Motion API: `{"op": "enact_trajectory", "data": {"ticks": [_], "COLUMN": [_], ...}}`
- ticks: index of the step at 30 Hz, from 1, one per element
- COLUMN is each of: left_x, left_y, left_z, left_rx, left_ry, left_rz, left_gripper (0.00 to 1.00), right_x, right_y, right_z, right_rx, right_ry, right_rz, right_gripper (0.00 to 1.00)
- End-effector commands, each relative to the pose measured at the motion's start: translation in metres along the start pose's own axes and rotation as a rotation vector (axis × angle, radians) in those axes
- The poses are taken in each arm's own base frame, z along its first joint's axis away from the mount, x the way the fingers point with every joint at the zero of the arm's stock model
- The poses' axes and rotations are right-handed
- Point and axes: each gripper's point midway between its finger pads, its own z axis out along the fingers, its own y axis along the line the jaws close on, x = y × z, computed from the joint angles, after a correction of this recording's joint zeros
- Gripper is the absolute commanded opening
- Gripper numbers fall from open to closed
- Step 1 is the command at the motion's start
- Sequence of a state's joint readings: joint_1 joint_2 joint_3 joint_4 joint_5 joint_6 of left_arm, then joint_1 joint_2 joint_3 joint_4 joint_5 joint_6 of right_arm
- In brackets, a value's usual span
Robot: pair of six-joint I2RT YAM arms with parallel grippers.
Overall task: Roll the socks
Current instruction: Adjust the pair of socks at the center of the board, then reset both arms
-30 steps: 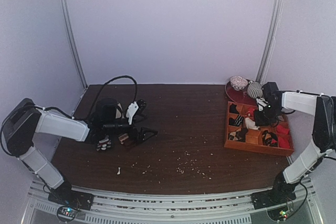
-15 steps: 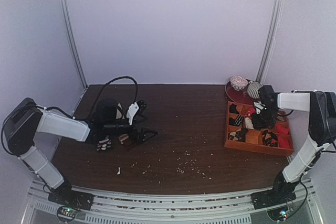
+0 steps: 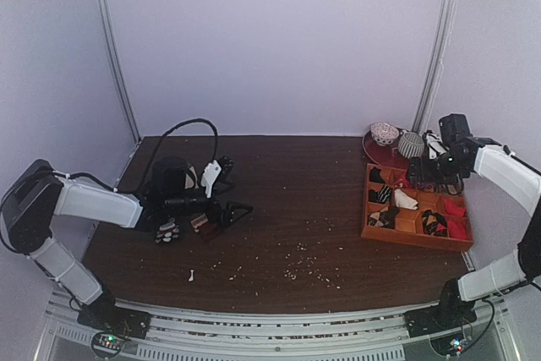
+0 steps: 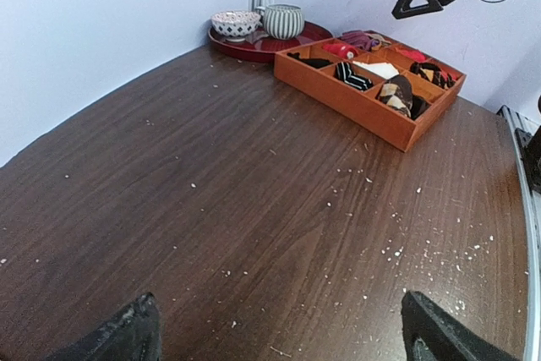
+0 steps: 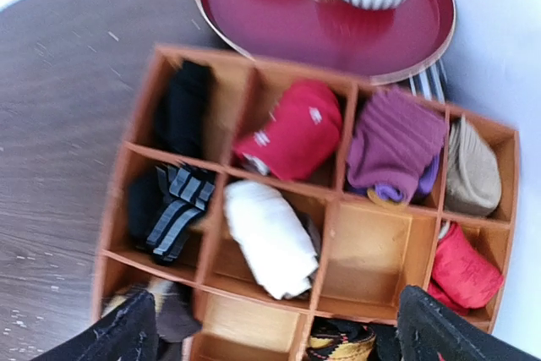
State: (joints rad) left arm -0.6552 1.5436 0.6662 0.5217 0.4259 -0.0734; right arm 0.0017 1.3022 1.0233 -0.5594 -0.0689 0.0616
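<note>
The socks (image 5: 269, 236) lie as a cream-white roll in a middle compartment of the orange wooden tray (image 5: 254, 55). They show as a pale patch (image 3: 406, 199) in the top view, and also in the left wrist view (image 4: 376, 68). My right gripper (image 5: 275, 331) hangs open above the tray with nothing between its fingers; it is raised over the tray's far edge (image 3: 425, 173). My left gripper (image 4: 279, 336) rests open low over bare table at the left (image 3: 239, 211).
Other tray compartments hold rolled socks: red (image 5: 292, 133), purple (image 5: 393, 141), tan (image 5: 472, 171), black-striped (image 5: 173, 209). Two compartments are empty. A red plate (image 3: 380, 155) with a bowl (image 3: 385, 133) and striped cup (image 3: 411, 144) stands behind. Two small socks (image 3: 167, 230) lie by the left arm. Crumbs dot the table.
My right gripper has opened and lifted up and back from the tray, leaving the white roll in its compartment. The left arm has stayed put.
</note>
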Motion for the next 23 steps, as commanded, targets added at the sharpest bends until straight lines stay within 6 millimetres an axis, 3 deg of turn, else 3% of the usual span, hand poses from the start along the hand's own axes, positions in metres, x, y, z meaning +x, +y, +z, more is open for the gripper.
{"op": "enact_trajectory", "data": {"ticks": [1,3,8,12,16,23], "left_x": [-0.043,-0.048,-0.063,-0.074,-0.075,-0.079], "left_y": [0.013,0.018,0.034,0.047,0.06,0.065], "left_z": [-0.012,-0.017,-0.033,-0.06,-0.08,-0.105], "left_rx": [-0.088,-0.129,-0.251,-0.379,-0.495,-0.578], "left_ry": [-0.113,-0.12,-0.143,-0.2,-0.198,-0.235], "left_rz": [0.012,0.007,-0.011,-0.022,-0.049,-0.081], "left_gripper": [0.98,0.98,0.98,0.98,0.98,0.98], "right_x": [-0.017,-0.02,-0.009,-0.003,0.001,-0.001], "right_y": [0.041,0.073,0.188,0.24,0.261,0.252], "right_z": [-0.019,-0.024,-0.043,-0.053,-0.054,-0.047], "right_rx": [-0.139,-0.196,-0.452,-0.498,-0.443,-0.276], "right_ry": [-0.101,-0.145,-0.208,-0.257,-0.328,-0.421], "right_rz": [-0.009,-0.058,-0.229,-0.303,-0.333,-0.3], "right_gripper": [1.0,1.0,1.0,1.0,1.0,1.0]}}
